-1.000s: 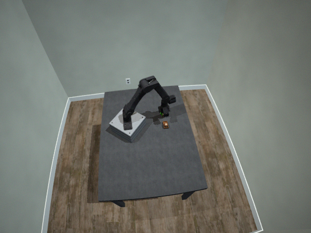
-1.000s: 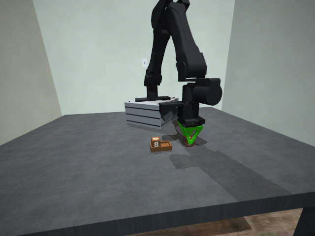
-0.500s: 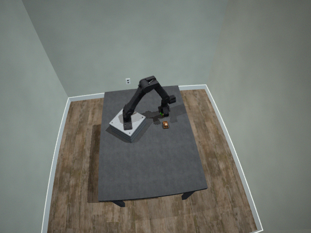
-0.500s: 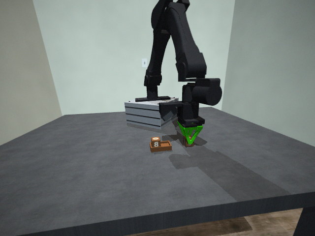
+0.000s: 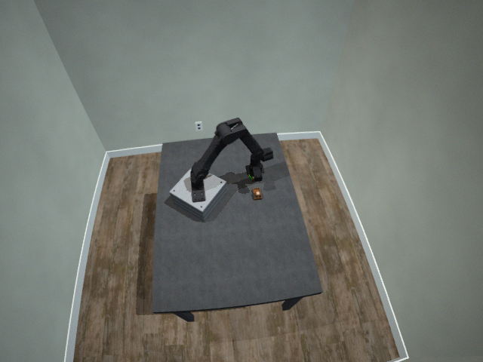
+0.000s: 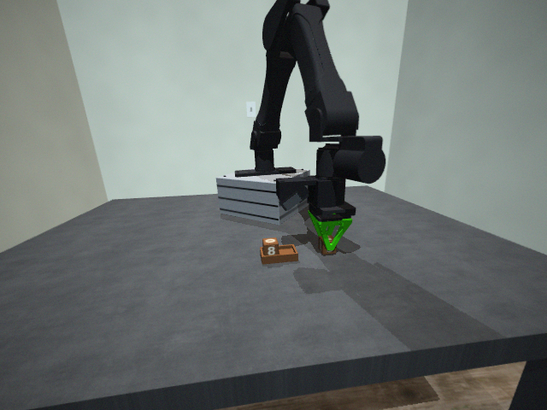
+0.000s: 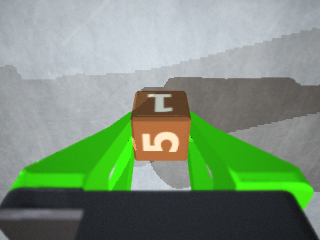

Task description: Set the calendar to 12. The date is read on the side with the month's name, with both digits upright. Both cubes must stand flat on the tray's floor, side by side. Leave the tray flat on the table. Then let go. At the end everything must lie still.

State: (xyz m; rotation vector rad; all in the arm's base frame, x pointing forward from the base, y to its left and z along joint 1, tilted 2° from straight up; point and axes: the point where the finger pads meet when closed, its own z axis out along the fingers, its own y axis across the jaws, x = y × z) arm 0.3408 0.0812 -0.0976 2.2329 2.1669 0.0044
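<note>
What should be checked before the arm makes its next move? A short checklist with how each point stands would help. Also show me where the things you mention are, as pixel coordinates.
1. Gripper (image 5: 255,178) (image 6: 329,248) (image 7: 160,120) has the loose cube (image 6: 327,251) (image 7: 161,139) between its fingers: ok.
2. Tray (image 5: 256,199) (image 6: 279,259) flat on the table (image 5: 234,253) (image 6: 176,308): ok.
3. Room in the tray for a second cube: ok, beside the cube showing 8 (image 5: 257,193) (image 6: 270,248).
4. Both cubes in the tray: not ok, one is outside.
5. Month's name on the tray facing the right way: cannot tell.

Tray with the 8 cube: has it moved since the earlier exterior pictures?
No: the tray sits unchanged relative to the slatted base block.
</note>
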